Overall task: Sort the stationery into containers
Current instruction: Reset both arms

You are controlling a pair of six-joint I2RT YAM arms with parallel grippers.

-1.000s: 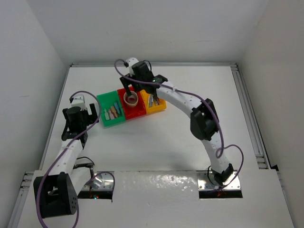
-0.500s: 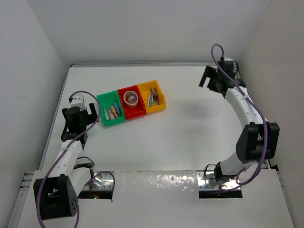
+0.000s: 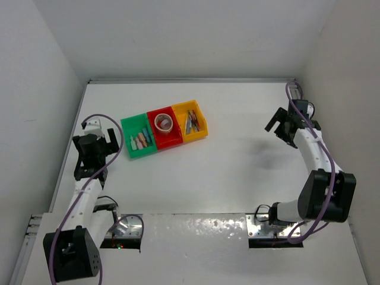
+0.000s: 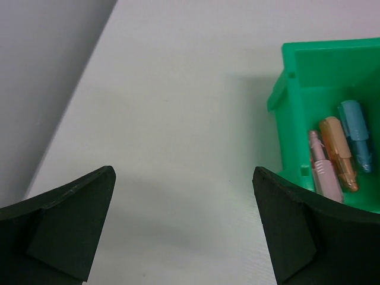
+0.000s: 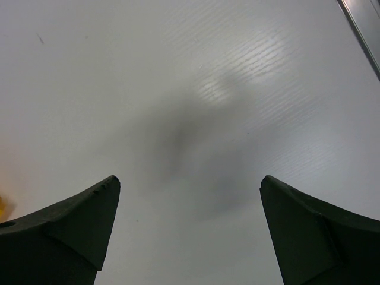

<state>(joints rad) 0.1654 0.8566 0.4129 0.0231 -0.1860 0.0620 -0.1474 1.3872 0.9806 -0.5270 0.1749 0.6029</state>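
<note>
Three joined bins stand in a row at the back left of the table. The green bin (image 3: 129, 127) holds short pastel markers (image 3: 140, 141), also seen in the left wrist view (image 4: 338, 157) inside the green bin (image 4: 297, 77). The red bin (image 3: 172, 140) holds a tan tape-roll ring (image 3: 164, 122). The yellow bin (image 3: 200, 132) holds thin pens (image 3: 190, 120). My left gripper (image 3: 108, 139) is open and empty, just left of the green bin. My right gripper (image 3: 279, 132) is open and empty at the far right, well away from the bins.
White walls close in the table on the left, back and right. A metal rail (image 3: 312, 142) runs along the right edge, also in the right wrist view (image 5: 362, 29). The arm bases sit on a white plate (image 3: 196, 234) at the near edge.
My right arm has swung from over the red bin to the far right of the table, then drawn back toward the near side. My left arm has shifted slightly.
</note>
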